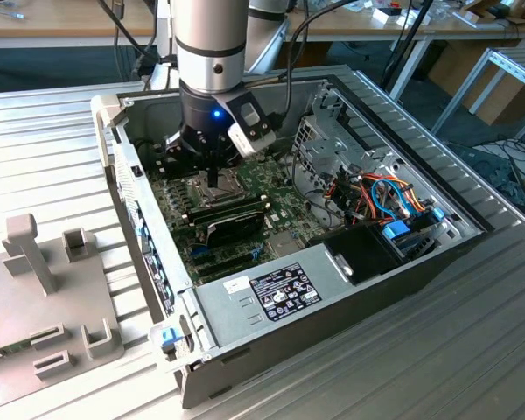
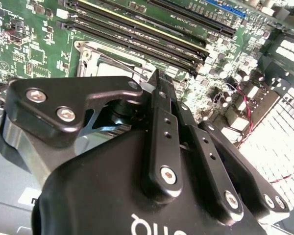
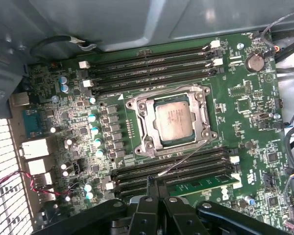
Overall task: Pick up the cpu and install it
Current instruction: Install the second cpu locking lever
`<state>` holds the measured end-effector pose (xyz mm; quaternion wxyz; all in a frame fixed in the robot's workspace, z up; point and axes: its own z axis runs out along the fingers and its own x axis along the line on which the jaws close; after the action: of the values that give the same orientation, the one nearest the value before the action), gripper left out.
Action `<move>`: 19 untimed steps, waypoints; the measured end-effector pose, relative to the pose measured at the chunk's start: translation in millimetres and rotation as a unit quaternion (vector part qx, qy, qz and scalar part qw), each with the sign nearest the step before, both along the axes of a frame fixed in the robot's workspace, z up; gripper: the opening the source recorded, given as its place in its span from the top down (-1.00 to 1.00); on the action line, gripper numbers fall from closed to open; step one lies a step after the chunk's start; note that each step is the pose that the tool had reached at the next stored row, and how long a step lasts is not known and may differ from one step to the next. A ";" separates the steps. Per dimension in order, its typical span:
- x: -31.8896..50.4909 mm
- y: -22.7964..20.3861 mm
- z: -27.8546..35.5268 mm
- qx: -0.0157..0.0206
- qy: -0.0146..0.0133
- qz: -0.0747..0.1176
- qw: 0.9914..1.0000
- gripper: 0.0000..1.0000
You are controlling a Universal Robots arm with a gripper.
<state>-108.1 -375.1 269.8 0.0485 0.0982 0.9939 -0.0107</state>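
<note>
Right, arm: it hangs inside the open computer case, low over the green motherboard.
End effector: fingers pressed together to a thin point in both wrist views, nothing between them — closed and empty.
Cpu: flat in its socket frame, dull silver top up, memory slots on either side; a thin wire lever angles out beside the frame.
Position: the fingertips sit just off the socket, over the nearer memory slots.
Handling, my read: light, rigid, thin, smooth on top, with a delicate underside. Take it by two opposite edges, level, and never force it.
Tabletop: ribbed metal, a grey fixture at the exterior view's left.
</note>
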 end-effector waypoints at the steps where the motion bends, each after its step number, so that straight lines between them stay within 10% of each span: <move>1: 1.1 0.0 -1.3 0.000 0.000 0.000 1.000 0.79; 19: 13.1 5.1 -19.5 0.000 0.000 0.000 1.000 0.79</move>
<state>-95.0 -369.9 250.3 0.0485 0.0981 0.9939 -0.0108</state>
